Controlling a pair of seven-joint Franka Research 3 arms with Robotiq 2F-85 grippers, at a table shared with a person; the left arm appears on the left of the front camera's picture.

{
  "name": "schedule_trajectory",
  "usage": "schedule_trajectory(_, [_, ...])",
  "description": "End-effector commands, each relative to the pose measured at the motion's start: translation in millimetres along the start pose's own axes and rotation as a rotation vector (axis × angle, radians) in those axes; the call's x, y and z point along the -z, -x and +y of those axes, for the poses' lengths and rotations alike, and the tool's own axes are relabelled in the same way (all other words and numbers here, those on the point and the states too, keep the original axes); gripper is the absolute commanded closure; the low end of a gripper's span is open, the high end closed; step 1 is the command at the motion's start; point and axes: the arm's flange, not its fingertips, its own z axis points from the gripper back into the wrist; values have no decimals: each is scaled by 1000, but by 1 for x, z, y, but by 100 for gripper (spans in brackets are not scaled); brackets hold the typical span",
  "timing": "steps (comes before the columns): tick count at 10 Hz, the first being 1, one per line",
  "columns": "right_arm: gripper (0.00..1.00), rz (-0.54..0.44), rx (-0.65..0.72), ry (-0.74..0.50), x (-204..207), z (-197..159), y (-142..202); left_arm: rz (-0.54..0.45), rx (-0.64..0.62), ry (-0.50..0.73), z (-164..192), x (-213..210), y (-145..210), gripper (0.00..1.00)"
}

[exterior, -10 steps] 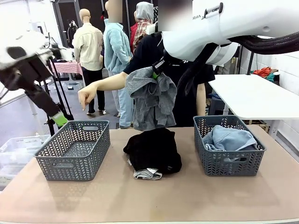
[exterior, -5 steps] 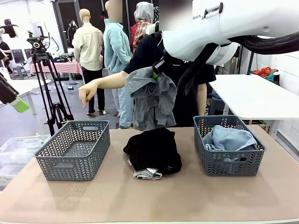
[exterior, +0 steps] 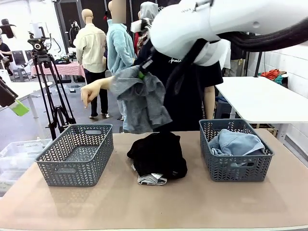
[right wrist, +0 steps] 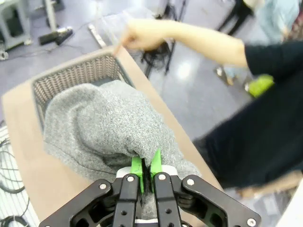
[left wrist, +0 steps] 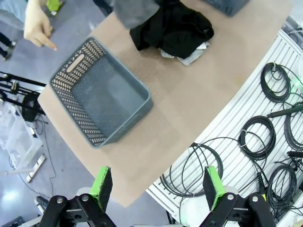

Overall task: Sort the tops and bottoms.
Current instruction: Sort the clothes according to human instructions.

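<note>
1. Hanging from the right end effector (right wrist: 146,164), the grey garment (exterior: 142,103) covers most of that end effector in the front view, where just a sliver of green pad peeps out at the cloth's top.
2. The left end effector (left wrist: 157,177) is cut off at the front view's left edge; its own wrist view shows its two fingers spread wide, high above the near edge of the table (exterior: 192,202).
3. A pale folded piece (exterior: 151,179) sticks out from under the black garment pile (exterior: 159,154) in the middle of the table; what it is cannot be told.
4. The light blue denim garment (exterior: 237,142) lies in the right basket (exterior: 236,168), partly hidden by its wall.
5. The right end effector's pads are pressed together on a fold of the grey garment, which droops below them in the air between the left basket (exterior: 72,161) and the black garment pile; whether its hem touches the pile cannot be told.
6. The person's hand (exterior: 89,95) points downward above the left basket's far rim.
</note>
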Motion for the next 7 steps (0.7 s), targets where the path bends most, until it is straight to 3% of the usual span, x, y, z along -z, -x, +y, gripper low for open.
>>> schedule_trajectory(1, [100,-159,-102,-161,21,-13,-26,-1,-1,0,1,-1,0,0])
schedule_trajectory(5, [100,-248,-94,-419,100,-12,-49,-1,-1,0,1,-1,0,0])
schedule_trajectory(7, [100,-231,-69,-482,151,-8,-43,-1,-1,0,1,-1,0,0])
